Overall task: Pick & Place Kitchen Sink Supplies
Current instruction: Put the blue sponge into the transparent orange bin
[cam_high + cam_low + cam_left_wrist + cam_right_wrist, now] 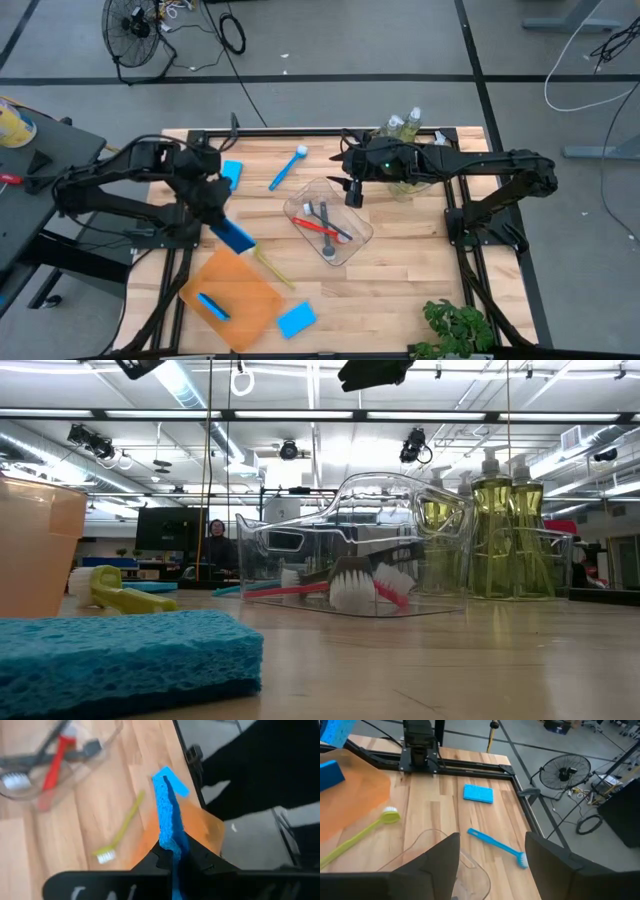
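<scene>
Holding a flat blue sponge [236,236] edge-on, my left gripper [222,222] has its fingers clenched on it above the upper edge of the orange tray [243,290]; from the wrist, the sponge [168,815] stands as a thin, bright blue slab, its gripped end squeezed narrow.

Sponges: I count one on the tray [212,306], one on the table at its 3 o'clock [296,320], and one at the table's 10 o'clock [231,173].

Brushes: blue [288,167], lying loose at the table's 12 o'clock, pale bristle head away from me. Yellow-green [272,268], thin, just off the tray's 1 o'clock corner. Red [320,227] and grey [327,232], crossed inside the clear tub [300,205] at table centre.

Soap bottles [403,125]: clear, yellow-green fill, pale pump caps, upright at the table's 1 o'clock.

My right gripper [353,192] hangs over the tub's 1 o'clock rim, fingers released and grasping nothing.
</scene>
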Robot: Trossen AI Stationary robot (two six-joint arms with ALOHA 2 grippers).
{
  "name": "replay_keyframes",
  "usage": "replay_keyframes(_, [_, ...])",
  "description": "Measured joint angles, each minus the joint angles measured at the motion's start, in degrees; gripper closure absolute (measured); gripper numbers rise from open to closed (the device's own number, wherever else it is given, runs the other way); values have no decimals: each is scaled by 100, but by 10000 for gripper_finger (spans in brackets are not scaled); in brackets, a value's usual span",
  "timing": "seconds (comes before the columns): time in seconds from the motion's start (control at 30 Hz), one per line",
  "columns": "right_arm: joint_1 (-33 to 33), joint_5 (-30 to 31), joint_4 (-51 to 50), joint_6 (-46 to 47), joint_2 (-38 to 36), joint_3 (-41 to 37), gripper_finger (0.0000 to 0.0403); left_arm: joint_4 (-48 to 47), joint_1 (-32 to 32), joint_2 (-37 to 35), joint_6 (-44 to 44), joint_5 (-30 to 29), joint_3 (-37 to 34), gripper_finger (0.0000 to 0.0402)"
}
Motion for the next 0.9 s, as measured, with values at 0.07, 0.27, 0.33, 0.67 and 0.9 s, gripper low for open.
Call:
replay_keyframes(0.07, [0, 0, 1, 0, 8, 0, 178, -86, -104, 1, -131, 0, 0, 390])
replay_keyframes(0.27, [-1, 147, 3, 0, 20, 0, 178, -28, -485, -1, -632, 160, -304, 389])
replay_keyframes(0.33, [-3, 150, 3, -2, 22, 0, 178, 38, -635, 3, -768, 342, -566, 390])
replay_keyframes(0.67, [-15, 149, -8, 0, 22, 0, 178, 1541, -1287, -1, -1600, 868, -1981, 389])
replay_keyframes(0.9, [-17, 151, -214, -2, 22, 0, 178, 2832, -1745, -1, -2208, 1045, -3005, 386])
